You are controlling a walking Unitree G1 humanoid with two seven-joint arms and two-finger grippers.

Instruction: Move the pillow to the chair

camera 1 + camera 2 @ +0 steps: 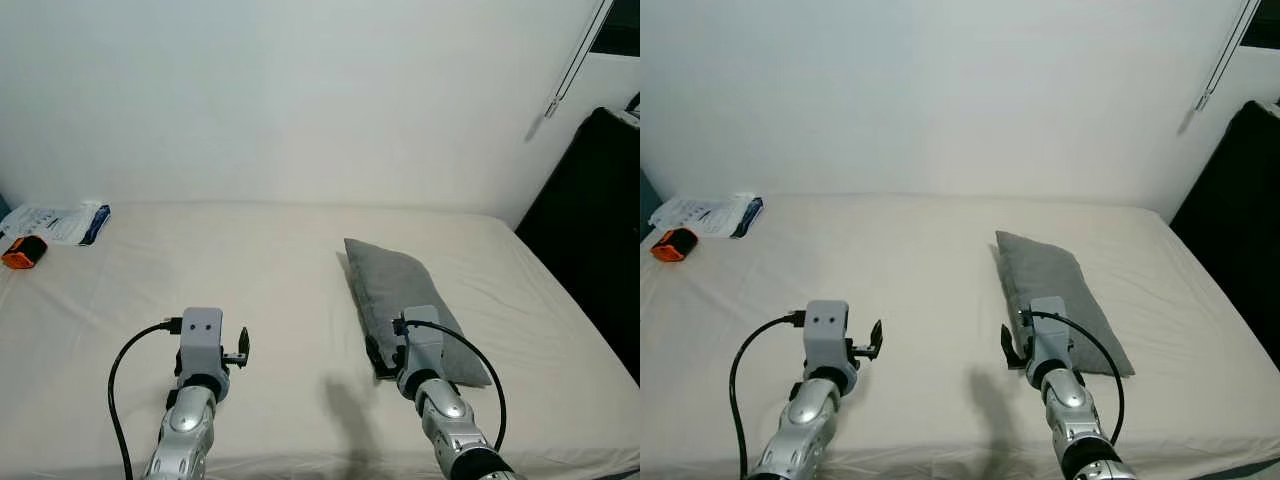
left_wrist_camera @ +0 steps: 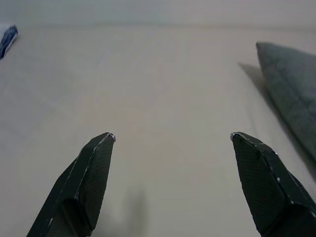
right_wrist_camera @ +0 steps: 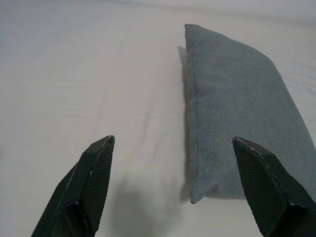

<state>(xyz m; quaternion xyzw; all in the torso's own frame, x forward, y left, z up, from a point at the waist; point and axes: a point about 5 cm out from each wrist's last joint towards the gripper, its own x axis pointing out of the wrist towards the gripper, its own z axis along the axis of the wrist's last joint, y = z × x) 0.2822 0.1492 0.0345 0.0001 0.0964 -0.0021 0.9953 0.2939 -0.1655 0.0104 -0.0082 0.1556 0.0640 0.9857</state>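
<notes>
The right arm (image 1: 440, 385) hides the pillow's (image 1: 400, 290) near corner, and the dark furniture (image 1: 600, 250) is cut off.

Home bedroom, wide cream-sheeted bed (image 1: 270, 270) against plain white wall (image 1: 300, 100), grey pillow (image 1: 405, 295)

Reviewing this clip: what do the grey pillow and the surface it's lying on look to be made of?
The pillow looks like matte grey woven fabric over soft filling: fine weave texture, a stitched seam along its edge, a rounded plump shape. The bed appears covered in a smooth cream cloth sheet, judging by faint creases; the exact fibre cannot be told.
</notes>
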